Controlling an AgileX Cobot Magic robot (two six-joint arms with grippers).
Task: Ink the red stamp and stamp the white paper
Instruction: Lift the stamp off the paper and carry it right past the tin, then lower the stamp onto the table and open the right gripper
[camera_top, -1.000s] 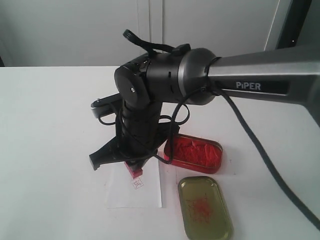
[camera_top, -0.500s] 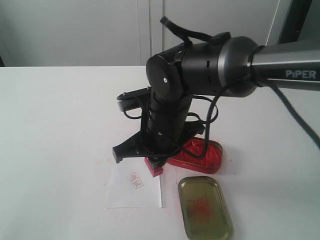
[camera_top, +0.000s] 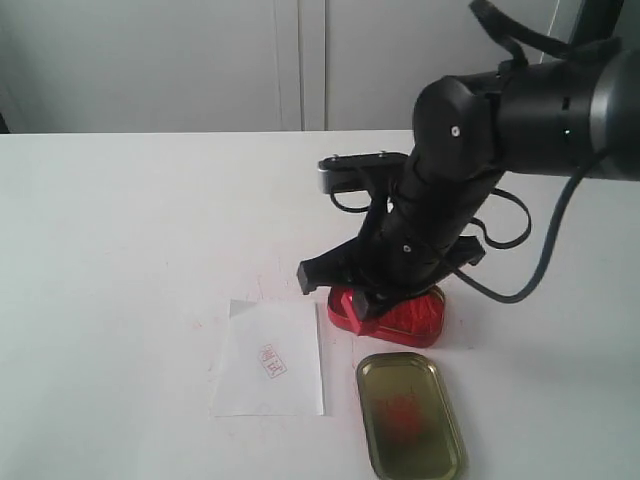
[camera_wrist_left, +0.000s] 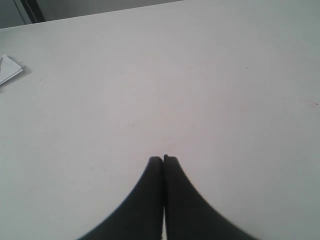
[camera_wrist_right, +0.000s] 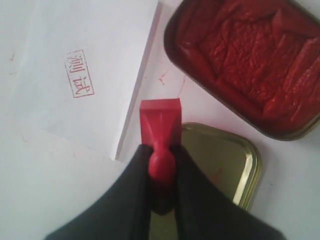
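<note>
My right gripper (camera_wrist_right: 161, 150) is shut on the knob of the red stamp (camera_wrist_right: 160, 117), whose square head points down. In the right wrist view the stamp hangs over bare table between the white paper (camera_wrist_right: 95, 45), the red ink tin (camera_wrist_right: 245, 60) and the gold lid (camera_wrist_right: 222, 157). The paper (camera_top: 268, 358) lies flat and bears a red square imprint (camera_top: 272, 361). In the exterior view the right gripper (camera_top: 362, 300) is at the left end of the ink tin (camera_top: 415, 318), where the stamp blends into the red. My left gripper (camera_wrist_left: 163, 159) is shut and empty over bare table.
The gold oval lid (camera_top: 410, 415), smeared with red ink inside, lies in front of the ink tin near the table's front edge. A corner of a white sheet (camera_wrist_left: 7, 70) shows at the edge of the left wrist view. White table (camera_top: 120, 230) stretches to the left.
My right gripper has lifted the stamp off the paper and carried it right to the ink tin's left end. The red imprint on the paper is now uncovered.
</note>
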